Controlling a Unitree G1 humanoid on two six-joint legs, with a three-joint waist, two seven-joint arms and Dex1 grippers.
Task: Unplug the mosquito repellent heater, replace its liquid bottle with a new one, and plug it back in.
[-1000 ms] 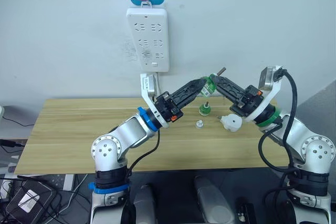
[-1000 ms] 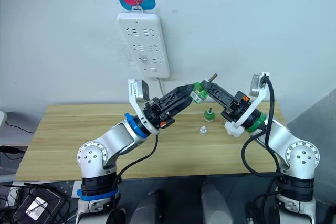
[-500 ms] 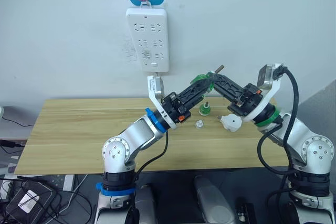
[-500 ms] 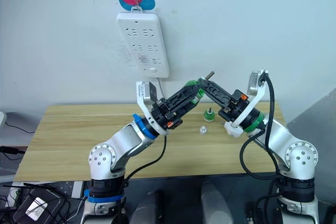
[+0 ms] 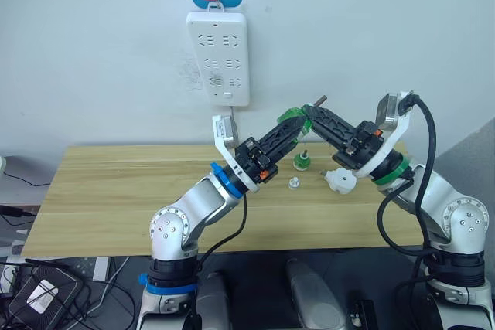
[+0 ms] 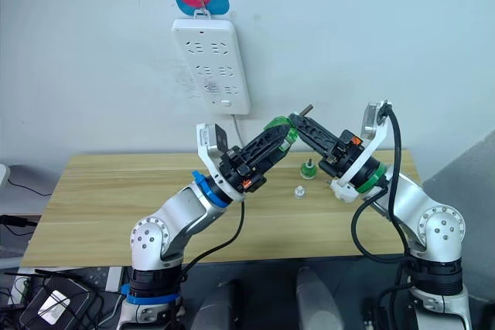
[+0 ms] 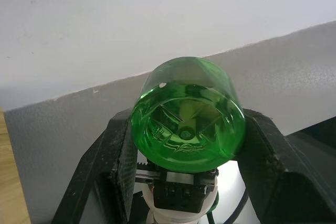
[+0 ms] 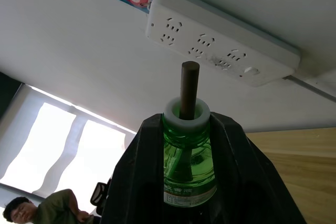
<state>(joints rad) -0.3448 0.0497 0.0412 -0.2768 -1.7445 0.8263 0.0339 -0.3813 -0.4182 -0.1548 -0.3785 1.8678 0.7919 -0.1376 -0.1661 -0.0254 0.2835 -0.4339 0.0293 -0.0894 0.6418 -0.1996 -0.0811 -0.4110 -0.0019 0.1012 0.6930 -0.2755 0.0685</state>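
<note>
A small green bottle (image 8: 186,166) with a white collar and a bare dark wick hangs in the air above the table's back right part. My right gripper (image 5: 308,112) is shut on its sides. My left gripper (image 5: 295,120) reaches it from the other side, with black fingers (image 7: 113,161) against the bottle's base (image 7: 189,114). A second green bottle (image 5: 302,162) with a wick stem stands on the table below. The two look alike and I cannot tell which is the new one. The white heater (image 5: 340,181) lies unplugged on the table under my right forearm.
A small white cap (image 5: 294,183) lies loose on the wooden table (image 5: 116,191) in front of the standing bottle. A white power strip (image 5: 219,56) hangs on the wall above the table's middle, its cable dropping down behind my left arm.
My left elbow has swung to the right. The held bottle has gone slightly up and to the left, with both grippers still on it.
</note>
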